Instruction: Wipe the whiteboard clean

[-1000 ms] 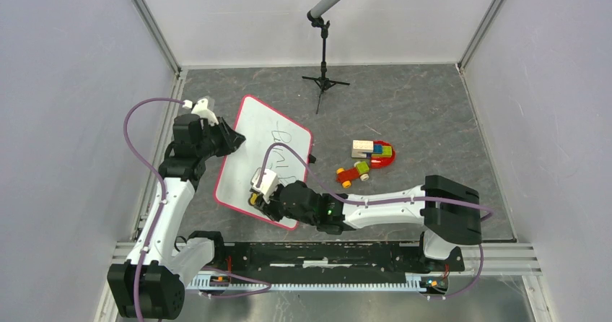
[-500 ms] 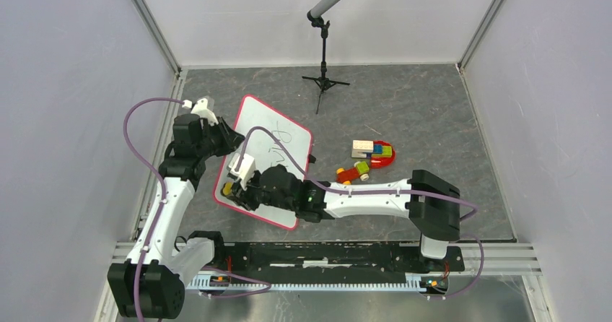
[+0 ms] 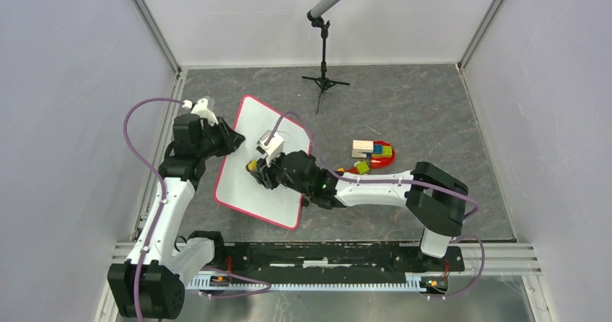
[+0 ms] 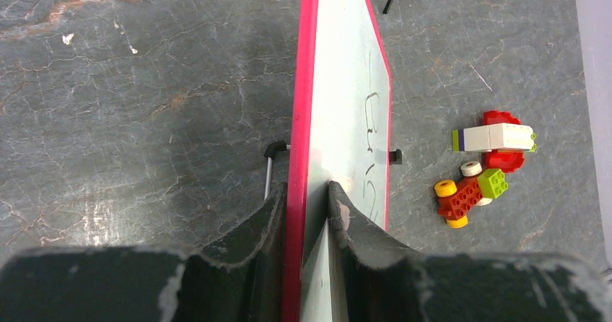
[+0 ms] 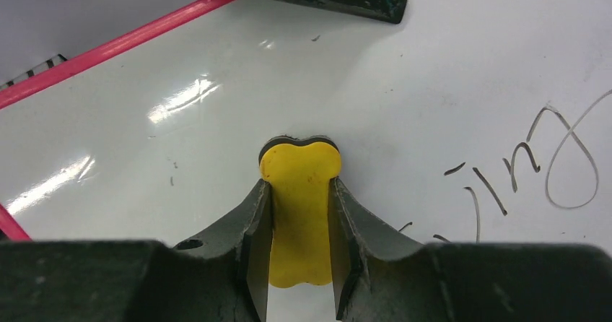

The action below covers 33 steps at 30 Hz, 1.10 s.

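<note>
The whiteboard [image 3: 254,185], white with a red-pink frame, stands tilted, left of centre on the grey table. My left gripper [image 3: 232,138] is shut on its left edge; the left wrist view shows both fingers [image 4: 268,214] clamping the frame [image 4: 307,84]. My right gripper [image 3: 257,169] is shut on a yellow eraser [image 5: 299,185] with a dark pad, pressed flat on the board's middle [image 5: 404,69]. Black handwriting [image 5: 538,159] shows on the board to the right of the eraser, and also in the left wrist view [image 4: 372,145].
A microphone stand [image 3: 323,55] stands at the back. A red plate with toy bricks [image 3: 374,153] and a small brick car [image 4: 469,192] lie right of the board. Grey walls close in the table on three sides.
My right gripper with the eraser swept from the board's lower middle to its lower left, then up to the board's middle. The left gripper has held still on the frame.
</note>
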Motion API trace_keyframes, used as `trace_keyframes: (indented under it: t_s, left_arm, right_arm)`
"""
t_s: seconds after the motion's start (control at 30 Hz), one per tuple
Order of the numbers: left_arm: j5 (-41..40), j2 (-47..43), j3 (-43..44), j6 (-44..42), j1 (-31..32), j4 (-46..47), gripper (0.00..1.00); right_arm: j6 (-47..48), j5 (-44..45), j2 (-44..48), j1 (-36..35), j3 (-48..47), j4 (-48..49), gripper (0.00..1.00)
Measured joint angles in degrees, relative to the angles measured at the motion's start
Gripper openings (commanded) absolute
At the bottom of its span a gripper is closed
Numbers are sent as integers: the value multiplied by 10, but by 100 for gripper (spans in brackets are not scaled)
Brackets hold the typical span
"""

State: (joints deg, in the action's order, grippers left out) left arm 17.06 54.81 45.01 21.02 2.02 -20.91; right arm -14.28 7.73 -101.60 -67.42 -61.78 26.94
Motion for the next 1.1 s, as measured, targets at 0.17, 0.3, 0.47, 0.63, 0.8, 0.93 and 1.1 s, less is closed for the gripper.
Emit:
trace_keyframes:
  t_s: [0.17, 0.3, 0.47, 0.63, 0.8, 0.93, 1.1]
  left_arm:
    - [-1, -1, 0, 0, 0, -1, 2]
    - [-1, -2, 0, 0, 0, 0, 2]
    - [-2, -2, -1, 0, 0, 0, 2]
    - [-2, -2, -1, 0, 0, 0, 2]
    - [-2, -2, -1, 0, 0, 0, 2]
    - [-2, -2, -1, 0, 0, 0, 2]
    - [2, -2, -1, 0, 0, 3, 2]
  right_arm:
    - [33, 40, -3, -47, -46, -53, 20]
    - [54, 23, -16, -90, -96, -65, 20]
    - [71, 2, -30, -96, -136, -90, 20]
    - [73, -20, -24, -94, -117, -68, 20]
    - [88, -25, -14, -103, -71, -15, 20]
    - [80, -28, -8, -96, -53, 0, 20]
    - [40, -66, -12, -47, -63, -10, 20]
